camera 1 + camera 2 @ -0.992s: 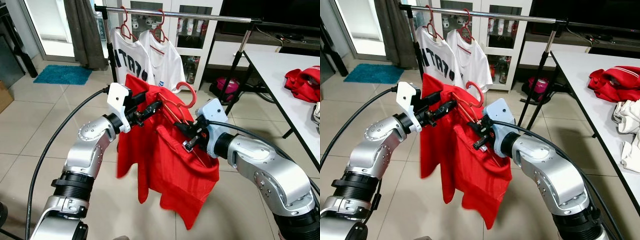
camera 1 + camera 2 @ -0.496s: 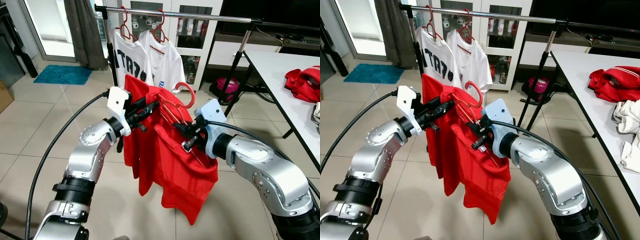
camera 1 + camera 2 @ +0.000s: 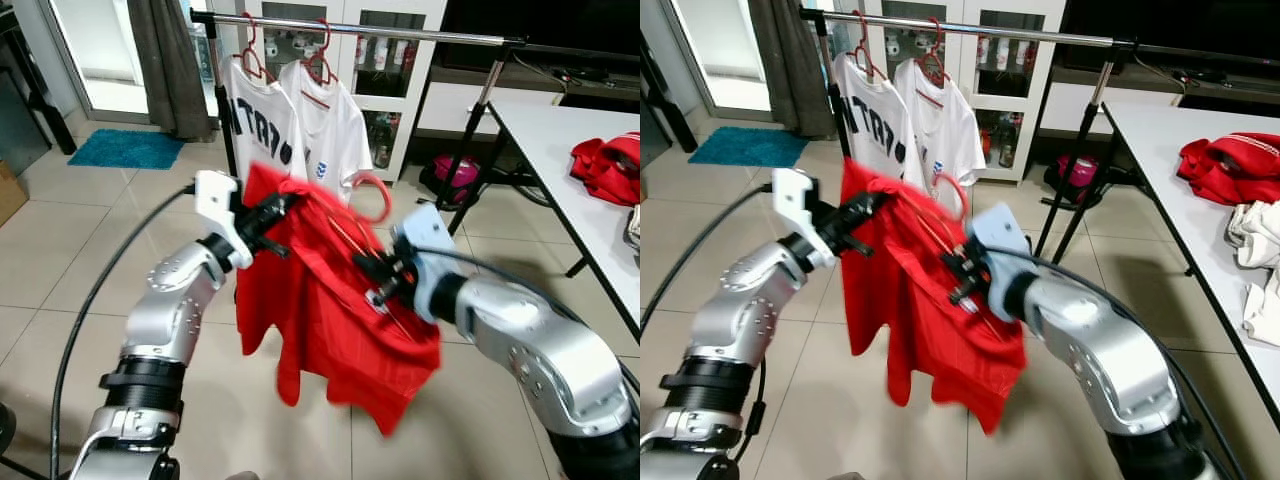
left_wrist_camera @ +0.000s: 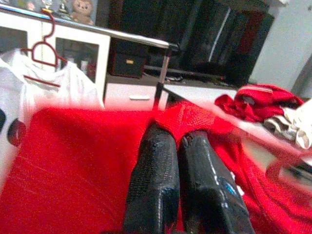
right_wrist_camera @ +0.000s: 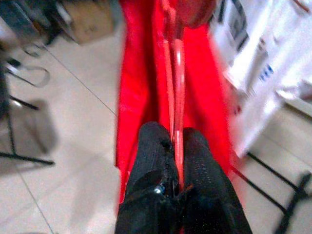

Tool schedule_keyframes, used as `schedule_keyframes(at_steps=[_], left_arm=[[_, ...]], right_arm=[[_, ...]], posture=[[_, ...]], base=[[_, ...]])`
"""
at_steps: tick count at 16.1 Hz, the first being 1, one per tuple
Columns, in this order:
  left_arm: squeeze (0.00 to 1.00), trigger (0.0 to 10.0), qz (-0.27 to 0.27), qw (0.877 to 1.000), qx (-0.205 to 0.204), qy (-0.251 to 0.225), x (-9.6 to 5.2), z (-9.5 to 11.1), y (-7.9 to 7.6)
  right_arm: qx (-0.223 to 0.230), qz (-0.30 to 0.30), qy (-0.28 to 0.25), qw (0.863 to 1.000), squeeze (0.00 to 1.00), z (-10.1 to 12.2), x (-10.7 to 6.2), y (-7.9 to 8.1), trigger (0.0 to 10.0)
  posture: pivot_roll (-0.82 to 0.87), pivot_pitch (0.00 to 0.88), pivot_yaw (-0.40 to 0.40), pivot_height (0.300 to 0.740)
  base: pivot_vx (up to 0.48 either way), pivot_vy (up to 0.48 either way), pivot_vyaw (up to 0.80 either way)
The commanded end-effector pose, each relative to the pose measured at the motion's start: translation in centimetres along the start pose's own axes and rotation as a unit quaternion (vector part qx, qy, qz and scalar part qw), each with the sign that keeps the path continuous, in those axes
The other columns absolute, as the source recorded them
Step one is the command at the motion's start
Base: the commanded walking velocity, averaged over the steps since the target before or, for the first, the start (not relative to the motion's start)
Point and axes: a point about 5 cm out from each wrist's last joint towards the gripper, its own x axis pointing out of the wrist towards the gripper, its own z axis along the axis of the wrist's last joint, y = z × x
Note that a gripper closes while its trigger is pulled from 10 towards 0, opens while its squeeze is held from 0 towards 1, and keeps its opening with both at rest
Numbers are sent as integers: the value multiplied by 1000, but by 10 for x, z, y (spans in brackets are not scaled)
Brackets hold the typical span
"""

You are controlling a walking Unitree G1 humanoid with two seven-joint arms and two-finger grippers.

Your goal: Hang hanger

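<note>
Holding a red shirt (image 3: 320,310) on a red hanger (image 3: 345,225) between them, both arms reach forward toward a clothes rack (image 3: 360,28) whose metal rail runs across the top of the head views. The left gripper (image 3: 272,208) has its two black fingers (image 4: 161,180) pressed together on a fold of the shirt's red fabric at the garment's upper left corner. The right gripper (image 3: 378,285) pinches the thin red rod of the hanger between its fingers (image 5: 153,161), lower and to the right, with the shirt draping down below it toward the tiled floor (image 3: 60,250). The hanger's hook (image 3: 372,197) stands up just above the shirt, below the rail and not on it. Two white shirts (image 3: 295,120) hang on red hangers at the left end of the rail. To the right, a white table (image 3: 580,170) carries a heap of red clothing (image 3: 605,165). A blue mat (image 3: 125,148) lies on the floor at the far left, beside a dark curtain (image 3: 165,60).
</note>
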Motion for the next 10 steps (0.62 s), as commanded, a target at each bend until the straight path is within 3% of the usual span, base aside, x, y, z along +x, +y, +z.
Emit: schedule_keyframes(at_steps=[1, 6, 10], left_arm=[[0, 0, 3, 1000, -4, -15, -2, 8, 0], [0, 0, 14, 999, -21, -29, -7, 15, 4], [0, 0, -5, 1000, -19, -20, -7, 15, -2]], right_arm=[[-1, -19, 25, 1000, 0, -7, -2, -3, 10000], [5, -46, 101, 994, 0, -35, -9, -13, 10000], [8, -61, 116, 991, 0, -41, -11, -15, 10000]], posture=[[-111, 0, -29, 740], [-112, 0, -35, 740], [-114, 0, -26, 740]], base=[[0, 0, 0], [0, 0, 0], [0, 0, 0]])
